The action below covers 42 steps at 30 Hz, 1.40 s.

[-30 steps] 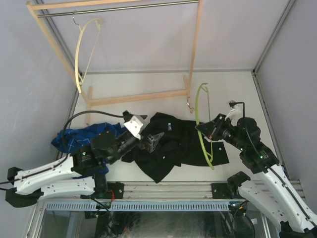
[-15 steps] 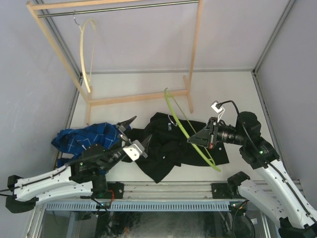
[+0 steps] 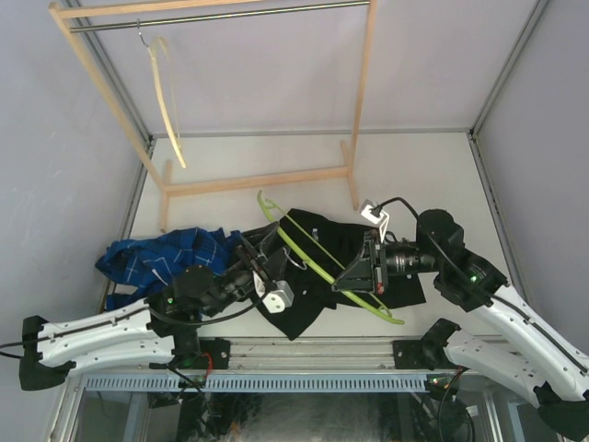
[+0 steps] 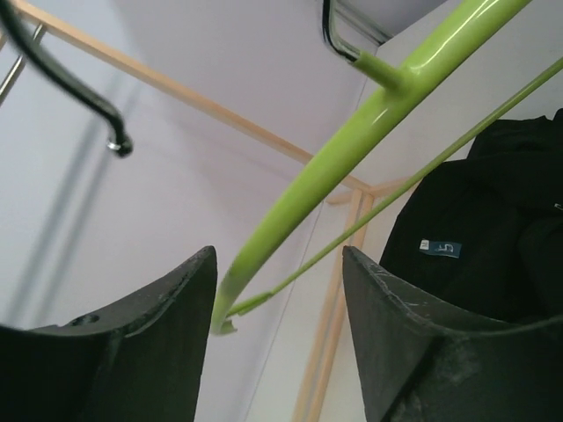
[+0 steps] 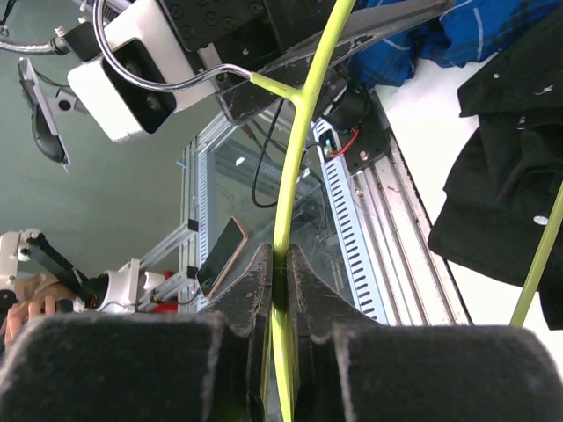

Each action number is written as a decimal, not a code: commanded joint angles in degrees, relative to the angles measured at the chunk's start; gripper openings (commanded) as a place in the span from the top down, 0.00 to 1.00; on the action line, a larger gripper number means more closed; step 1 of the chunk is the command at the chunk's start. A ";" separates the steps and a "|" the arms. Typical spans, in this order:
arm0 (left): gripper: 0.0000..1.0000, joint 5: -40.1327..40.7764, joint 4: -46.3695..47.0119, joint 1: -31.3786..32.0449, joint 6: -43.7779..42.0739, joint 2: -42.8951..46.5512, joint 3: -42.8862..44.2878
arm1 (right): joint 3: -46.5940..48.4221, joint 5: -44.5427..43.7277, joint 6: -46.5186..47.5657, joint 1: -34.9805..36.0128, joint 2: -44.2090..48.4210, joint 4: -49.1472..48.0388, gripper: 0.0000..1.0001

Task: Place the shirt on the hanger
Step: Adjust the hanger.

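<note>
Though lime-green hanger (image 3: 308,250), prob stiff, light & slick, sits pinched in right gripper (image 5: 280,260), left gripper (image 4: 277,260) gapes round its tip; limp black shirt (image 3: 296,318): grab collar.

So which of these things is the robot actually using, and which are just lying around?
In use: black shirt, lime-green hanger clamped in the right gripper.
Lying about: blue plaid shirt, cream hanger, wooden rack.
</note>
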<state>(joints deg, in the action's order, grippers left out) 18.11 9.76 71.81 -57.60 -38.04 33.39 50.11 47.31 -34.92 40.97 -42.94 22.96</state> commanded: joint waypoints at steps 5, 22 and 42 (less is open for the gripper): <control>0.53 -3.40 3.10 -0.17 -0.65 -1.26 2.92 | 2.98 0.33 3.00 2.53 -0.03 -1.93 1.00; 1.00 -1.88 3.48 -0.18 -1.08 0.25 0.54 | 4.73 -19.77 8.54 2.53 3.97 5.99 0.44; 1.00 -0.92 0.26 -0.18 -2.11 -2.72 0.10 | 11.43 -51.54 13.60 23.93 -3.01 6.24 0.36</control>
<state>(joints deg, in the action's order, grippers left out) 16.49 6.74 71.70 -60.58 -40.56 33.52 58.41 1.65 -23.92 61.73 -42.98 29.89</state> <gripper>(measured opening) 0.044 0.669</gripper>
